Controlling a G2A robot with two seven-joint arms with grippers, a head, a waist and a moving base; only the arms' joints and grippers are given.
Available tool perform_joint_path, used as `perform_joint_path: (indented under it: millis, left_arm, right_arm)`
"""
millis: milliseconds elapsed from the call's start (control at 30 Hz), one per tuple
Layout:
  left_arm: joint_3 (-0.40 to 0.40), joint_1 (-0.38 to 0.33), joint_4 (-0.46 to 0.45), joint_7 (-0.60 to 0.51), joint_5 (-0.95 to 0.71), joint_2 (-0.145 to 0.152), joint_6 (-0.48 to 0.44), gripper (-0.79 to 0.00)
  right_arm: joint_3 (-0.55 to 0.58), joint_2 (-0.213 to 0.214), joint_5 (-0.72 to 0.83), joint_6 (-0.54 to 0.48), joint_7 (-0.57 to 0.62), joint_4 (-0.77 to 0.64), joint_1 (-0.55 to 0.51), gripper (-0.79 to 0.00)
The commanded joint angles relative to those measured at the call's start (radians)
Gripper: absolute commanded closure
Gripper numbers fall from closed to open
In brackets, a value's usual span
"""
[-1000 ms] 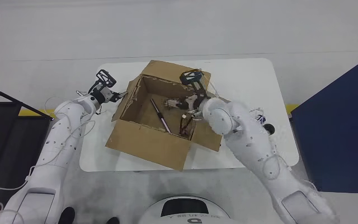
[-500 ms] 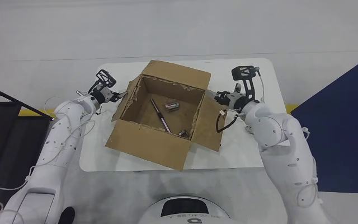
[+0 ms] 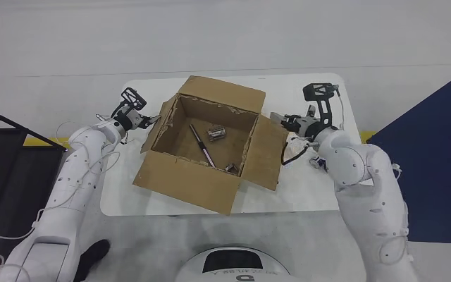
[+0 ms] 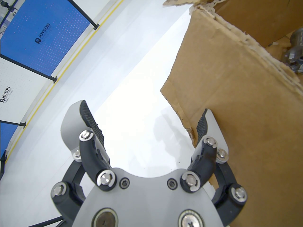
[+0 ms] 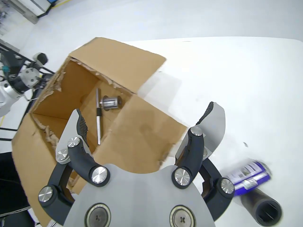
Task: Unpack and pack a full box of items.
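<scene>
Looks like the packing half is underway. The box [image 3: 204,180] sits open in the middle of the table [image 3: 310,92] and there's stuff already in it: a thin metal rod [image 5: 98,116], a stubby metal fitting [image 5: 110,102] next to it, and a small dark piece [image 3: 230,168] by the right-hand wall. A blue-labelled can [image 5: 248,174] and a black tube [image 5: 265,207] lie on the table to the right of the box, so those look still to be packed.

The right gripper [image 5: 144,114] hangs above the box's right flap [image 3: 264,151], fingers spread wide and nothing in them. The left gripper [image 4: 144,109] is spread too and empty, parked at the left flap [image 4: 236,124] with one finger right up against the cardboard edge. Whether it actually touches is hard to call.

The next move is probably a reach for the blue-labelled can. The can lies on its side on the table, so it would need a pinch across its width. The torn flap leaning outward on that side shouldn't get in the way.

Compared with a second ago, the right arm has pulled out of the box, where it was reaching deep inside, and swung over to the right side of the table. The left arm and the box haven't budged.
</scene>
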Motion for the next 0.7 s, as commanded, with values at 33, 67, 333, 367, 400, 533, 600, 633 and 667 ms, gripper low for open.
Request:
perform_joint_path:
  millis: [33, 67, 333, 367, 400, 533, 600, 633, 667]
  left_arm:
    - [0.000, 0.000, 0.000, 0.000, 0.000, 0.000, 0.000, -0.785]
    - [0.000, 0.000, 0.000, 0.000, 0.000, 0.000, 0.000, -0.785]
    - [0.000, 0.000, 0.000, 0.000, 0.000, 0.000, 0.000, -0.785]
    - [0.000, 0.000, 0.000, 0.000, 0.000, 0.000, 0.000, -0.785]
    - [0.000, 0.000, 0.000, 0.000, 0.000, 0.000, 0.000, -0.785]
    - [0.000, 0.000, 0.000, 0.000, 0.000, 0.000, 0.000, -0.785]
    - [0.000, 0.000, 0.000, 0.000, 0.000, 0.000, 0.000, -0.785]
    - [0.000, 0.000, 0.000, 0.000, 0.000, 0.000, 0.000, -0.785]
    - [0.000, 0.000, 0.000, 0.000, 0.000, 0.000, 0.000, -0.785]
  right_arm:
    - [0.052, 0.004, -0.043, 0.097, 0.069, 0.002, -0.027, -0.785]
    - [0.065, 0.006, -0.066, 0.117, 0.094, 0.005, -0.040, -0.785]
    - [0.053, 0.004, -0.195, 0.357, 0.301, 0.140, 0.011, -0.785]
    - [0.043, 0.003, -0.210, 0.379, 0.312, 0.154, 0.026, -0.785]
    - [0.035, 0.001, -0.219, 0.404, 0.322, 0.167, 0.040, -0.785]
    - [0.009, -0.008, -0.202, 0.444, 0.322, 0.189, 0.074, -0.785]
    - [0.002, -0.012, -0.192, 0.453, 0.314, 0.200, 0.080, -0.785]
    - [-0.005, -0.014, -0.187, 0.459, 0.307, 0.215, 0.083, -0.785]
    - [-0.013, -0.017, -0.186, 0.464, 0.302, 0.230, 0.090, -0.785]
